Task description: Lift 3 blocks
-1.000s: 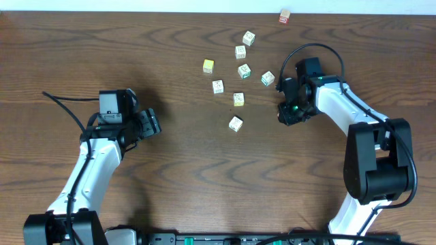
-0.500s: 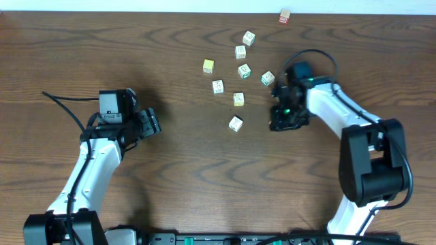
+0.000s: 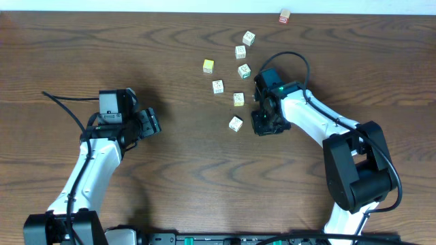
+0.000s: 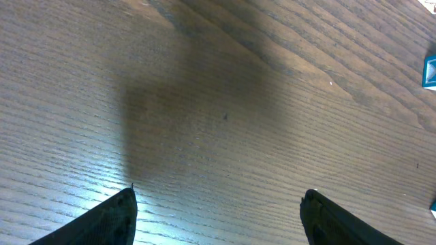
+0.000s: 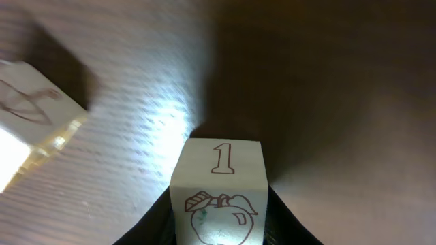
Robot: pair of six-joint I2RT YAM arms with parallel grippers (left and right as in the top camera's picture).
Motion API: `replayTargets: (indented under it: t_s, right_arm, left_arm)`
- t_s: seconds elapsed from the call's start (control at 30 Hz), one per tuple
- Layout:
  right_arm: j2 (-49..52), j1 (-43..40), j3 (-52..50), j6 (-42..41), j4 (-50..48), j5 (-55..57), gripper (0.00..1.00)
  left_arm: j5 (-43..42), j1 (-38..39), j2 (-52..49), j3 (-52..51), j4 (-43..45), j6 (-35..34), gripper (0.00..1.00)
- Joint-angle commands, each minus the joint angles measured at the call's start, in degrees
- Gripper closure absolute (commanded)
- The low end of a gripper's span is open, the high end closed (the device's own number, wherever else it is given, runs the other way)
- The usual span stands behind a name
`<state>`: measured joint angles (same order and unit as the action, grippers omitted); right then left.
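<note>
Your right gripper, mid-frame in the overhead view, is clamped on a block marked 1, holding it down at table level, while your left gripper hangs spread and empty at left.

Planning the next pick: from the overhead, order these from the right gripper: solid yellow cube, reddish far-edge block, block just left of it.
1. White block, just left of the right gripper, which holds an apple block.
2. Yellow cube, farther back, left.
3. Reddish block, far edge.
</note>
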<state>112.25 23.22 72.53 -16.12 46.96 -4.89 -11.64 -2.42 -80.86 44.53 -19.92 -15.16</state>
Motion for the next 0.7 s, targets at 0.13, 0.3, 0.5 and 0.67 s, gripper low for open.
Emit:
replayTargets:
  t_s: [0.13, 0.3, 0.5, 0.67]
  right_arm:
    - [0.5, 1.4, -2.9, -7.9, 1.4, 2.2, 0.59]
    - [0.5, 1.5, -3.0, -7.6, 0.9, 2.9, 0.42]
    - [0.5, 1.5, -1.8, -5.8, 0.4, 2.9, 0.32]
    - [0.5, 0.9, 1.9, -5.7, 3.2, 2.9, 0.27]
  left_arm:
    - [0.8, 0.2, -0.5, -0.5, 0.0, 0.1, 0.23]
    - [0.8, 0.2, -0.5, -0.5, 0.0, 0.1, 0.23]
    - [0.8, 0.2, -0.5, -0.5, 0.1, 0.1, 0.23]
    - [0.8, 0.2, -0.5, -0.5, 0.1, 0.1, 0.22]
